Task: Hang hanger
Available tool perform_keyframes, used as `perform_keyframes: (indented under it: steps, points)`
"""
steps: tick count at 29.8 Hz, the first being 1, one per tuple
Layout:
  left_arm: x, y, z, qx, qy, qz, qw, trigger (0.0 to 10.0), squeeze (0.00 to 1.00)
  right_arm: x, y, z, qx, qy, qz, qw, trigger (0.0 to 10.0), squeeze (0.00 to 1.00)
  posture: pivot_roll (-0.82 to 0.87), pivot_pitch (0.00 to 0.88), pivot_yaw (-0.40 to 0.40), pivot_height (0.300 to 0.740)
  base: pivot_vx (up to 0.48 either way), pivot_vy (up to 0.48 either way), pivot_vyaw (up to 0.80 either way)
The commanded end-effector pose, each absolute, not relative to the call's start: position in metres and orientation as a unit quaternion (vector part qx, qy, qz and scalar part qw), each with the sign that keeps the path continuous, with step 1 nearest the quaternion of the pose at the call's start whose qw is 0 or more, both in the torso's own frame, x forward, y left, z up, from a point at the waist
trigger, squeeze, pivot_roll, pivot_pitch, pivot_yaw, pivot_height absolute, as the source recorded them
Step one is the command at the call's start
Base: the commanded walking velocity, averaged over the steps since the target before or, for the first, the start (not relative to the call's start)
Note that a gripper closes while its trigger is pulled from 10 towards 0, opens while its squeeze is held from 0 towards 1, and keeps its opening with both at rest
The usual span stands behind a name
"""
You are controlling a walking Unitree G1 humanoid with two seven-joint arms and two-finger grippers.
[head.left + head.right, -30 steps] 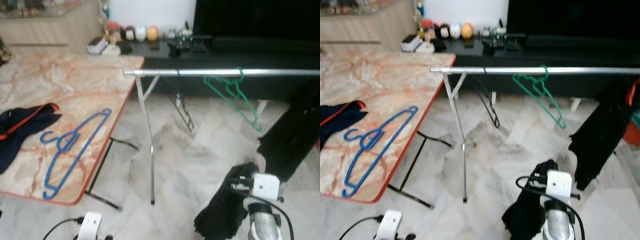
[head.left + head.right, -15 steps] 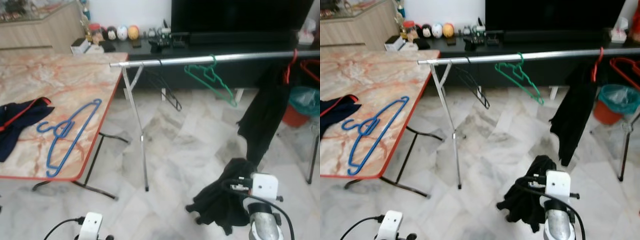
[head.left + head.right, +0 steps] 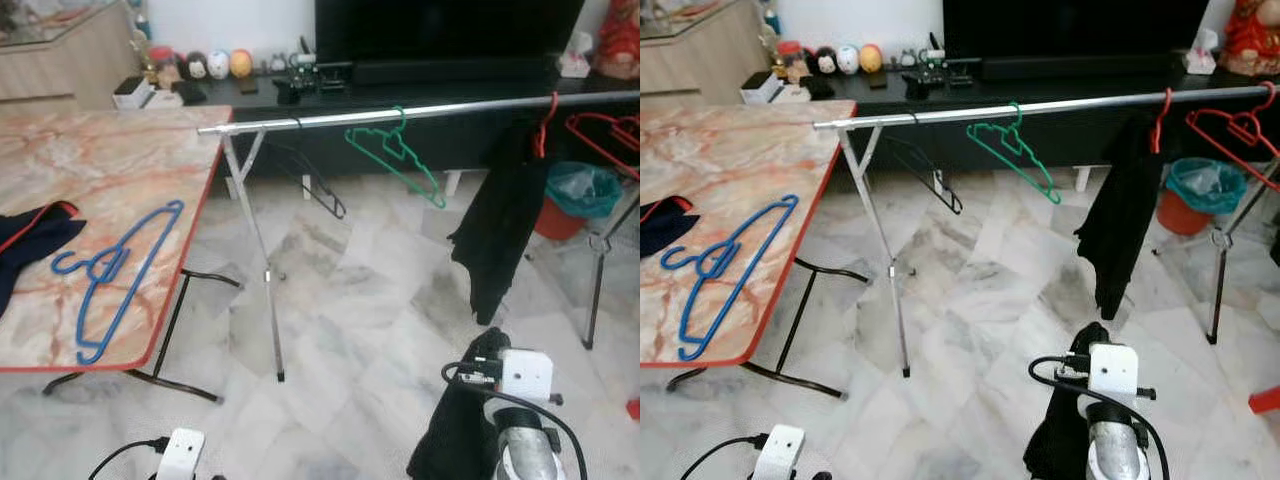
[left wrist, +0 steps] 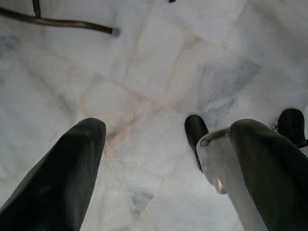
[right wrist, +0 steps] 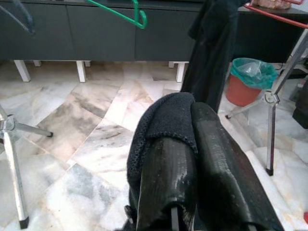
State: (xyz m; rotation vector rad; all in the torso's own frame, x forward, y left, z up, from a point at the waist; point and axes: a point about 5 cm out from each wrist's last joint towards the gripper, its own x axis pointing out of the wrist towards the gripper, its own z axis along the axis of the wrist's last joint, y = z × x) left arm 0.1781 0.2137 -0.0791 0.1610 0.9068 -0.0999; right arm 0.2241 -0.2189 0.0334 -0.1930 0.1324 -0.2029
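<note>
Blue plastic hanger [image 3: 118, 275] lies flat on the marble-patterned table with the red edge [image 3: 140, 170], on the robot's left, beside a dark navy garment with red trim [image 3: 25, 240] that lies on the same tabletop. A silver metal clothes rail [image 3: 420, 108] stands beyond the table edge on splayed legs over the grey marble floor [image 3: 350, 300]. On the rail hang 1 thin black wire hanger [image 3: 315, 185], 1 green plastic hanger [image 3: 395, 160], 1 black garment on a red hanger [image 3: 495, 220] and 1 bare red hanger [image 3: 600, 135] near the far right end. An orange bin lined with a green bag [image 3: 572, 195] stands on the floor behind the rail. The right gripper [image 5: 192, 144] is low at the robot's right side; its 2 black fingers are pressed together, pinching a fold of black cloth [image 5: 166, 118] that hangs down toward the floor. The left gripper [image 4: 154, 159] hangs idle over the floor with its 2 fingers spread apart and nothing between them. A black low cabinet [image 3: 420, 80] stands along the back wall.
</note>
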Motion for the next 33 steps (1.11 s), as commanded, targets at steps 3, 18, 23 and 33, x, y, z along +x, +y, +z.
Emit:
perform_keyframes:
  steps: [3, 18, 23, 33]
  points:
    - [0.1747, 0.2140, -0.0809, 0.088, 0.446, -0.057, 0.889, 10.0, 0.00, 0.2268, -0.2216, 0.0368, -0.098, 0.061, -0.101, 0.988, 10.0, 0.00, 0.02, 0.003, 0.057, 0.740, 0.000, -0.409, 0.00]
    - [0.1747, 0.2133, -0.0810, 0.092, 0.445, -0.060, 0.889, 10.0, 0.00, 0.2278, -0.2220, 0.0366, -0.099, 0.064, -0.092, 0.989, 10.0, 0.00, 0.02, 0.002, 0.054, 0.740, 0.000, -0.381, 0.00]
    - [0.1749, 0.2132, -0.0809, 0.091, 0.444, -0.058, 0.889, 10.0, 0.00, 0.2285, -0.2215, 0.0365, -0.101, 0.068, -0.084, 0.989, 10.0, 0.00, 0.02, 0.007, 0.053, 0.740, 0.000, -0.251, 0.00]
    - [0.1753, 0.2118, -0.0808, 0.084, 0.442, -0.060, 0.891, 10.0, 0.00, 0.2308, -0.2165, 0.0355, -0.099, 0.077, -0.059, 0.990, 10.0, 0.00, 0.02, 0.012, 0.050, 0.740, 0.000, 0.000, 0.00]
